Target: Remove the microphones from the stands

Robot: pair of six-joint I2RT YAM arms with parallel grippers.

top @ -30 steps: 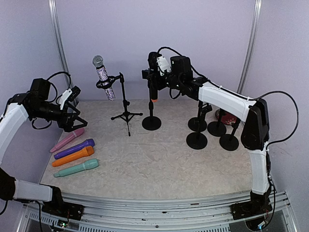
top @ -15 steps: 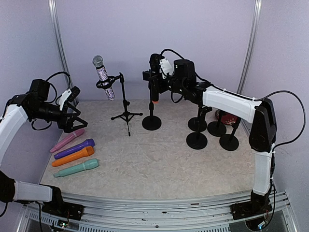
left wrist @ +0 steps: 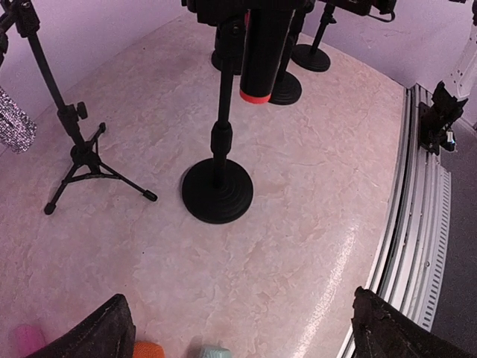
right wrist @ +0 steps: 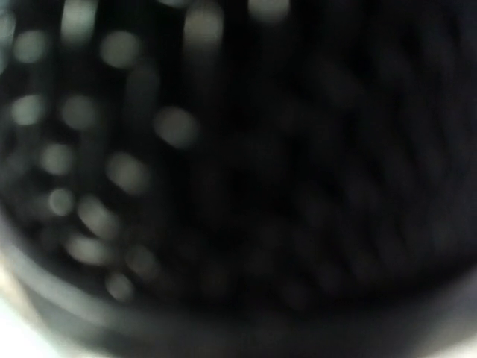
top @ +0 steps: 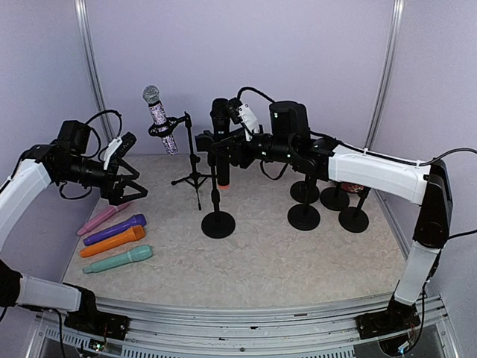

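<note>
A black microphone (top: 221, 145) with an orange ring at its lower end sits upright in a black stand (top: 218, 222) with a round base, left of the table's middle. My right gripper (top: 222, 139) is shut on the microphone's upper part. The right wrist view shows only the blurred dark grille of the microphone (right wrist: 238, 179). In the left wrist view the microphone (left wrist: 264, 45) hangs beside the stand's (left wrist: 218, 190) pole. My left gripper (top: 128, 184) hovers open at the left, above the table, its fingertips (left wrist: 89, 335) empty.
A glitter microphone (top: 158, 119) rests in a tripod stand (top: 195, 179) at the back left. Pink (top: 103, 216), purple (top: 114, 229), orange (top: 112, 241) and teal (top: 117, 259) microphones lie at the front left. Several empty round-base stands (top: 304, 216) cluster at the right.
My right gripper closed on the black microphone and carried it, with its stand, forward and to the left. The left gripper shifted slightly right.
</note>
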